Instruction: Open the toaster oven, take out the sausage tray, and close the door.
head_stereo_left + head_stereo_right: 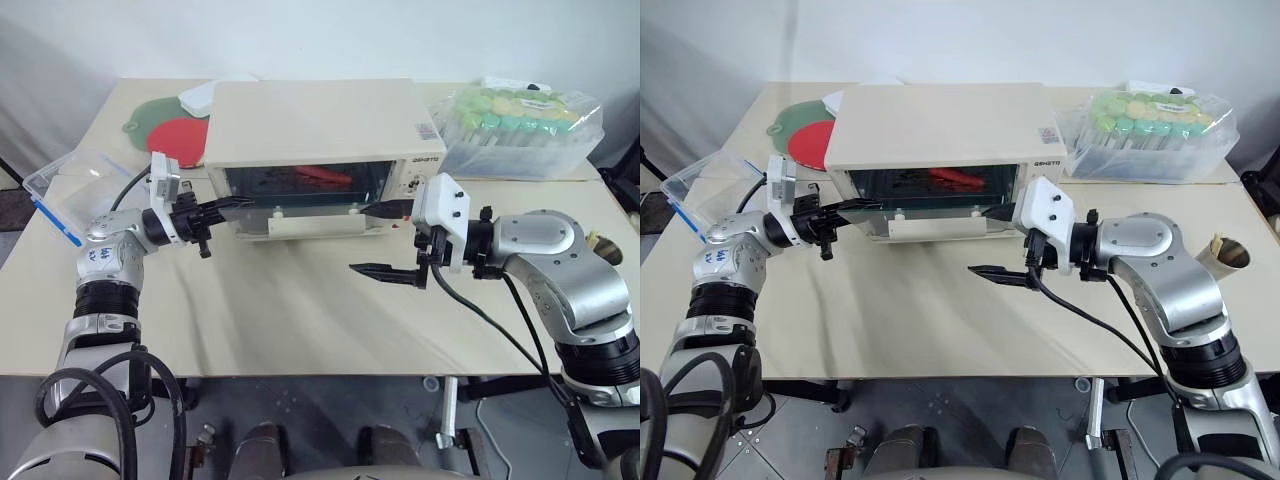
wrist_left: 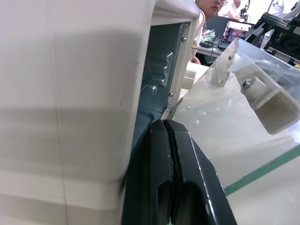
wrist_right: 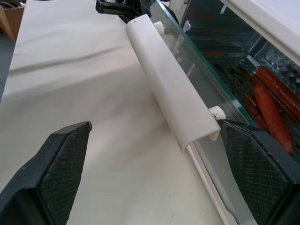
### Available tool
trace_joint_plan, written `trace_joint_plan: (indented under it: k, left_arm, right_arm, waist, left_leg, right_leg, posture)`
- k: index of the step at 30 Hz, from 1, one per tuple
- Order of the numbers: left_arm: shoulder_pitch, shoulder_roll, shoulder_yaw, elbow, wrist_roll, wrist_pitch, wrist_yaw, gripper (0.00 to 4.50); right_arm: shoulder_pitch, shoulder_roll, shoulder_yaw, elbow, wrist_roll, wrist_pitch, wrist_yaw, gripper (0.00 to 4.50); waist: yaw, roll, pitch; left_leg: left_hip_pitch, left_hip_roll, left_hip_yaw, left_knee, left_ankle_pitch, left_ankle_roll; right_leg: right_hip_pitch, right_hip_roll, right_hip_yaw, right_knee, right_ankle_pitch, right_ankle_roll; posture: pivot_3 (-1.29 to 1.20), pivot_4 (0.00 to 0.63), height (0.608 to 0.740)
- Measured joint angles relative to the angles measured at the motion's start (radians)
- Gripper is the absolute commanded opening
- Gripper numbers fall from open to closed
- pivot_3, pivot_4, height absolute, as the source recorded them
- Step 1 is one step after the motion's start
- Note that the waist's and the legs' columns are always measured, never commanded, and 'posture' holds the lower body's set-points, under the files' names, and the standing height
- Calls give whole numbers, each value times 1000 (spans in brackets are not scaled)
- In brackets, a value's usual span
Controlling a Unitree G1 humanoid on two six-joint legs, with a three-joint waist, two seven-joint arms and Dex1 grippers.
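Toaster oven [image 1: 320, 140] sits at the back of the worktop [image 1: 300, 310], door [image 1: 300, 195] cracked open and tilted outward from the top. Left end effector [image 1: 222, 208] is clenched, fingers together, wedged at the door's left edge next to the oven's side wall. Right end effector [image 1: 385, 240] is released, jaws wide, straddling the right end of the door handle [image 3: 168, 86]: one finger [image 3: 255, 164] is by the glass, the other out over the worktop. The handle's long axis runs across the oven front, away from the right end effector, which is the nearer one to it. Sausage tray [image 3: 262, 93] is inside, behind the glass; sausages [image 3: 269, 112] show, but reflections probably hide the tray's rim.
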Motion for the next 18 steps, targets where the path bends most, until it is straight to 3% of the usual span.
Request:
trace_joint_plan:
  k: [13, 18]
  left_arm:
    - [-13, -29, -1, 18, 8, -10, -8, 13]
    - [-12, -33, -3, 18, 10, -8, -11, 13]
  right_arm:
    - [6, 36, -15, 77, 36, 178, -71, 4500]
    - [49, -35, -15, 28, 37, 181, -48, 4500]
  waist:
    - [-1, -1, 0]
    - [2, -1, 1]
  left_leg:
    - [-2, 0, 0, 0, -1, 0]
    - [-2, 0, 0, 0, -1, 1]
  right_leg:
    - [-2, 0, 0, 0, 0, -1]
    - [-2, 0, 0, -2, 0, 0]
  posture:
    - [0, 150, 740]
    - [0, 150, 740]
